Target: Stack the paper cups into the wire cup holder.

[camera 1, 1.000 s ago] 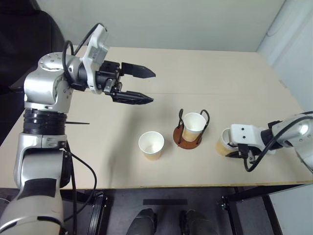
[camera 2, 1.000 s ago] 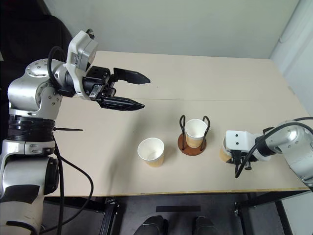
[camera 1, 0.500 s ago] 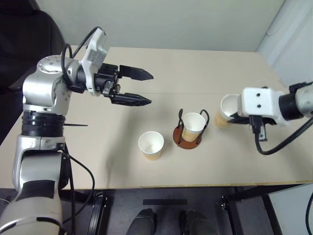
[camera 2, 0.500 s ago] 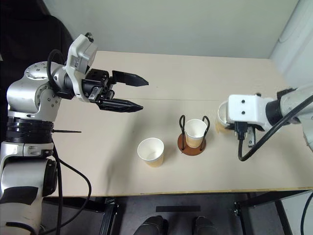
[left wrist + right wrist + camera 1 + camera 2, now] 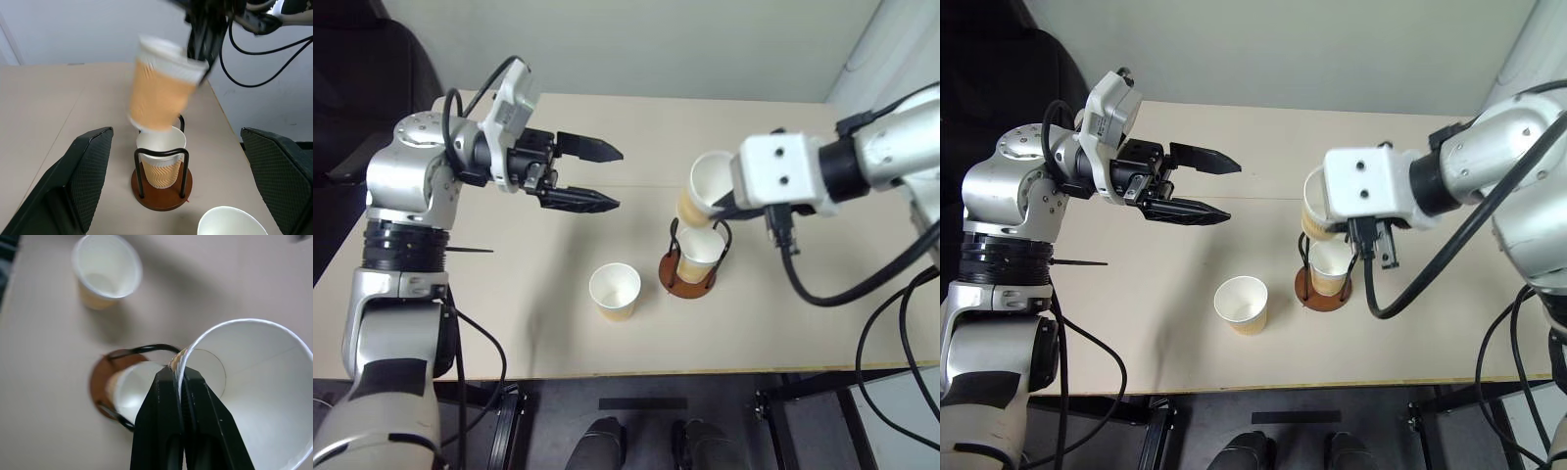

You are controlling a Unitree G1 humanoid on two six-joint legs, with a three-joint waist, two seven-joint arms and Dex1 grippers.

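My right gripper (image 5: 178, 375) is shut on the rim of a tan paper cup (image 5: 702, 189), pinching its wall. That cup hangs tilted just above the wire cup holder (image 5: 689, 282), whose brown base and black loops hold a second cup (image 5: 701, 251) upright. A third cup (image 5: 615, 290) stands on the table to the left of the holder. In the left wrist view the held cup (image 5: 159, 90) hovers with its bottom at the rim of the cup in the holder (image 5: 161, 166). My left gripper (image 5: 619, 177) is open and empty, raised to the left of the holder and pointing toward it.
The beige table (image 5: 783, 323) runs to a white wall at the back. Black cables (image 5: 822, 294) hang from my right arm over the table's right side. A dark chair (image 5: 372, 69) stands beyond the left corner.
My right gripper has lifted the cup off the table's right side and carried it up and left to just above the holder. The left arm has stayed still.
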